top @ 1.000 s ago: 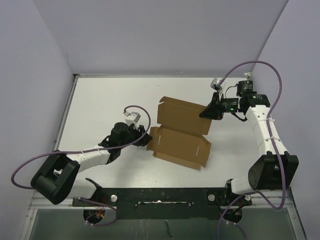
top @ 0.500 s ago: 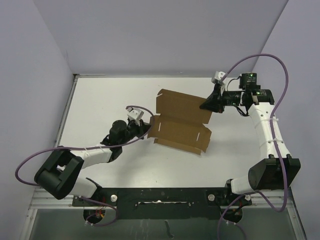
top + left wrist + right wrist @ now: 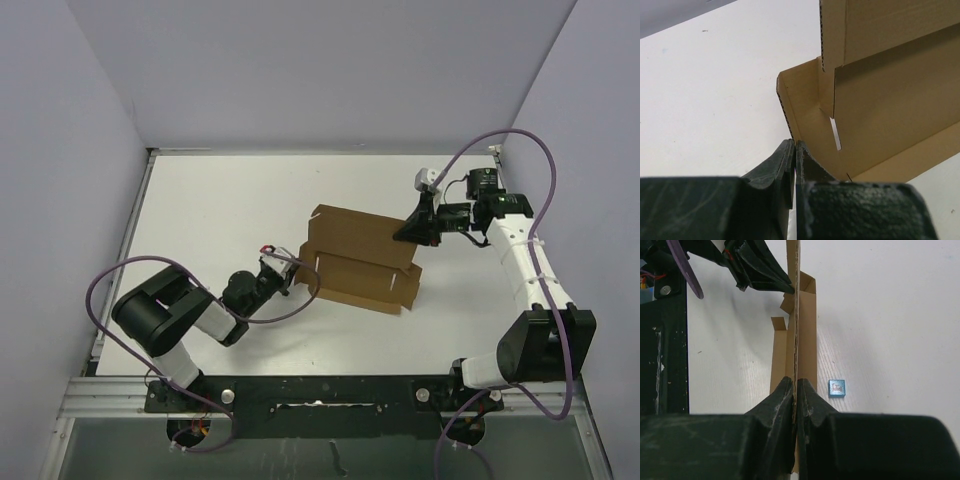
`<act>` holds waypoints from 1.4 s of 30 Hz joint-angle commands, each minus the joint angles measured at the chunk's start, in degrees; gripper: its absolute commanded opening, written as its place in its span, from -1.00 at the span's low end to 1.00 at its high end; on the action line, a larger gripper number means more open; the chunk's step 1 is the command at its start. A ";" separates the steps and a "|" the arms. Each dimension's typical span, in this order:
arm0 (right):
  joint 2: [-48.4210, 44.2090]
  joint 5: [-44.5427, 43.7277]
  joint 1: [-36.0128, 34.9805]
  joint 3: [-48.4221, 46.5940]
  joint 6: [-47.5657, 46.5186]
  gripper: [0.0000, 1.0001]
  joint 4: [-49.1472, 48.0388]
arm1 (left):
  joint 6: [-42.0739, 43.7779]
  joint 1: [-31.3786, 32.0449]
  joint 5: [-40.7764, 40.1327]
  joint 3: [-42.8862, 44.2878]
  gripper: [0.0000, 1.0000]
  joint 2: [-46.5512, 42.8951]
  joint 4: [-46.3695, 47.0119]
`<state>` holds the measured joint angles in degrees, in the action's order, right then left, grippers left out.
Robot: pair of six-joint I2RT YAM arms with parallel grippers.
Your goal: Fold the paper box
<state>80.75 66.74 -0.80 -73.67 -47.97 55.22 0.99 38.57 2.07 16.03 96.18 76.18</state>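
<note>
The paper box (image 3: 360, 262) is a brown cardboard die-cut sheet in the middle of the white table. Its back panel stands raised over the base part. My left gripper (image 3: 292, 270) is low at the box's left end. In the left wrist view its fingers (image 3: 795, 145) are shut on the edge of the left side flap (image 3: 800, 105). My right gripper (image 3: 408, 230) holds the raised panel's right edge. In the right wrist view (image 3: 795, 382) it is shut on the panel, which shows edge-on (image 3: 796, 315).
A tiny blue cube (image 3: 836, 388) lies on the table just beside the box, seen only in the right wrist view. Purple walls close the table's back and sides. A black rail (image 3: 320, 395) runs along the near edge.
The left arm has turned, still at the box's left flap. The right gripper has moved down and toward the box, and the raised panel now stands steeper over the base.
</note>
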 commanded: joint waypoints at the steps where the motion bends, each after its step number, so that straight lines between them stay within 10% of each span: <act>1: -0.91 0.40 -1.00 1.93 1.34 -1.00 0.42 | 3.04 1.33 -0.40 -0.99 -1.00 1.58 10.39; 42: -6.34 2.68 -3.59 6.96 -0.26 -1.00 7.19 | -2.21 1.86 5.77 -11.56 -0.80 -10.36 5.91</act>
<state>76.12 71.48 -3.46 -68.07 -46.74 62.22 1.80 39.79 4.93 5.28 90.48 82.72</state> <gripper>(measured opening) 0.040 0.095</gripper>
